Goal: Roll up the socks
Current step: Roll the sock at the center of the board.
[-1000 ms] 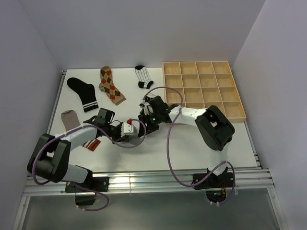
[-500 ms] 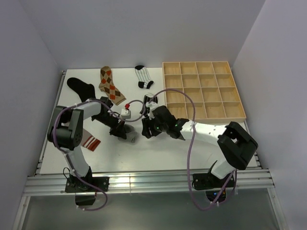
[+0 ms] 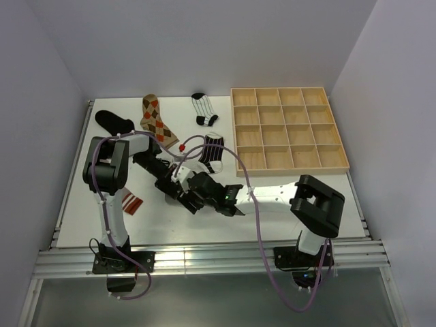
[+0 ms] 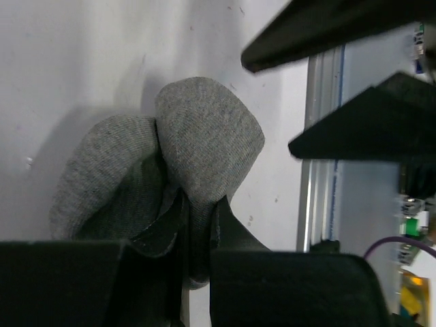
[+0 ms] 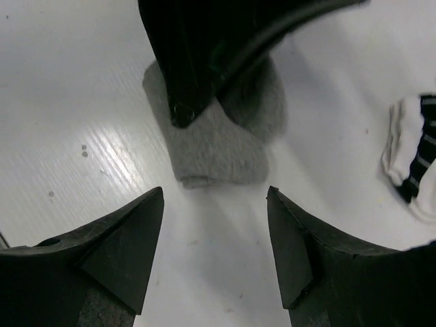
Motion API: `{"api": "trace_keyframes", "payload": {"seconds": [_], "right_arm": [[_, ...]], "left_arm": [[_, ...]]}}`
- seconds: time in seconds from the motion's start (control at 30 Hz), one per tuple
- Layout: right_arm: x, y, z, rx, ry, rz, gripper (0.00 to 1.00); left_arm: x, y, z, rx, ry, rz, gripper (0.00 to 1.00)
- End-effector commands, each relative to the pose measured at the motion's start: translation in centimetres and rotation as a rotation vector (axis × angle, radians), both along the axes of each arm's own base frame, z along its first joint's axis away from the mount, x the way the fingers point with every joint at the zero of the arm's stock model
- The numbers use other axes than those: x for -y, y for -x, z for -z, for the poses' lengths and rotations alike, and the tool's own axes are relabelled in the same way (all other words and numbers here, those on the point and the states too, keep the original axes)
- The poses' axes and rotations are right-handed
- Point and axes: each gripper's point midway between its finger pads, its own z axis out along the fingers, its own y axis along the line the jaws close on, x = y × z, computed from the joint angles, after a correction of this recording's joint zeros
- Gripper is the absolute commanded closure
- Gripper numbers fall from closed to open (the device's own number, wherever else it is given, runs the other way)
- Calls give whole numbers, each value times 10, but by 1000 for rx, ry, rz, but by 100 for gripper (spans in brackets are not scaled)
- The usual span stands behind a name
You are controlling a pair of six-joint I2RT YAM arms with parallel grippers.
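Observation:
A folded plain grey sock [image 4: 197, 143] lies bunched on the white table, and my left gripper [image 4: 197, 204] is shut on its near fold. In the right wrist view the same grey sock [image 5: 214, 153] sits just ahead of my right gripper [image 5: 214, 192], which is open and holds nothing. The left fingers [image 5: 197, 61] rest on top of the sock. From above, both grippers meet near the table's middle, left gripper [image 3: 176, 185] against right gripper [image 3: 195, 199], hiding the grey sock.
A striped sock [image 3: 212, 152] lies beside the wooden grid tray [image 3: 289, 129]. At the back lie an argyle sock [image 3: 158, 120], another striped sock [image 3: 203, 109] and a black sock [image 3: 112, 121]. An orange-and-white banded cuff [image 3: 132, 203] shows under the left arm.
Both grippers have turned, the left one still pinching the grey sock. The right jaws have spread wider. The striped sock by the tray is now uncovered.

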Motion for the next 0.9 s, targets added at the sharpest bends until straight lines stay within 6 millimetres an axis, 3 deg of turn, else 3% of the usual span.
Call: {"api": "trace_keyframes", "payload": {"seconds": [0.0, 0.23, 0.57, 0.67, 0.7, 0.77, 0.8, 0.83, 0.87], "right_arm": [[-31, -12, -32, 150, -32, -46, 30], [-43, 0, -12, 166, 50, -108, 30], [-48, -4, 22, 167, 141, -108, 32], [-47, -9, 32, 171, 177, -84, 41], [-46, -10, 35, 172, 182, -77, 44], [-44, -9, 41, 157, 186, -71, 58], [-43, -8, 42, 148, 183, -71, 71], [-43, -8, 42, 138, 177, -68, 72], [-39, -7, 46, 127, 187, -66, 74]], "left_arm": [[-17, 7, 20, -36, -116, 53, 100], [-16, 7, 21, -71, -130, 43, 100], [-13, -1, 21, -70, -144, 21, 96], [-10, 0, 19, -59, -139, 20, 90], [-8, -2, 19, -51, -136, 14, 84], [-5, -2, 17, -43, -126, 4, 82], [-5, -3, 13, -29, -125, -8, 79], [-3, -7, 14, -5, -114, -22, 71], [-1, -8, 11, 6, -105, -29, 70]]}}
